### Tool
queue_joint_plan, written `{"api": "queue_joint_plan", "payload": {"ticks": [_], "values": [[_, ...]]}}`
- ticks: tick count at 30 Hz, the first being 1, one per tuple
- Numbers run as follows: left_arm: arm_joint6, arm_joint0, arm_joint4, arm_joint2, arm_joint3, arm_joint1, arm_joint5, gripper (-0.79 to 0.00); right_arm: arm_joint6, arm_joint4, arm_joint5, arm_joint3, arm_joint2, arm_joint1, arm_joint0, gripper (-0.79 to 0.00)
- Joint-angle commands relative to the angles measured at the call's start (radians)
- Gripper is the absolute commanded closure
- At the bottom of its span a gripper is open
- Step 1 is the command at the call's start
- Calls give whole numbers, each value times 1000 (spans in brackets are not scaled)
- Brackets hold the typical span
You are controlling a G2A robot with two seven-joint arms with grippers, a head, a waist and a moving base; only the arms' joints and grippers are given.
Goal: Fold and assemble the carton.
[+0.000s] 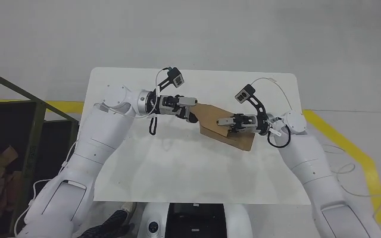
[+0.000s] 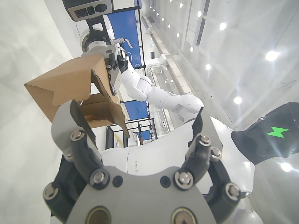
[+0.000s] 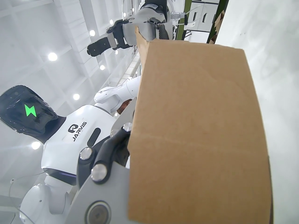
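A brown cardboard carton [image 1: 221, 124], partly folded, is held above the middle of the white table [image 1: 149, 172]. My right gripper [image 1: 231, 122] is shut on one of its walls; the broad brown panel [image 3: 198, 129] hides most of that gripper, with one finger [image 3: 123, 117] showing at the panel's edge. My left gripper [image 2: 137, 120] is open at the carton's other end [image 2: 63, 87], where the loose flaps [image 2: 114, 108] gape. One of its fingers [image 2: 78, 117] overlaps the carton's edge. From above, the left gripper [image 1: 191, 114] sits at the carton's left corner.
A dark green metal rack [image 1: 24, 119] stands off the table's left side. Yellow floor tape [image 1: 333, 137] runs past the right edge. The bare tabletop extends in front of and behind the carton.
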Motion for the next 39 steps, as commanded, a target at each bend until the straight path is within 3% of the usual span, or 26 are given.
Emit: {"api": "queue_joint_plan", "payload": {"ticks": [1,21,39], "values": [[-9,-1,-8,2,1,-1,-1,-785,0,-2,0,0,-1,0,-1,0],[-72,-23,-47,41,6,-10,2,-785,23,46,23,25,-48,6,26,0],[-62,-50,-56,76,37,-24,6,-785,23,96,23,23,-117,34,48,0]]}}
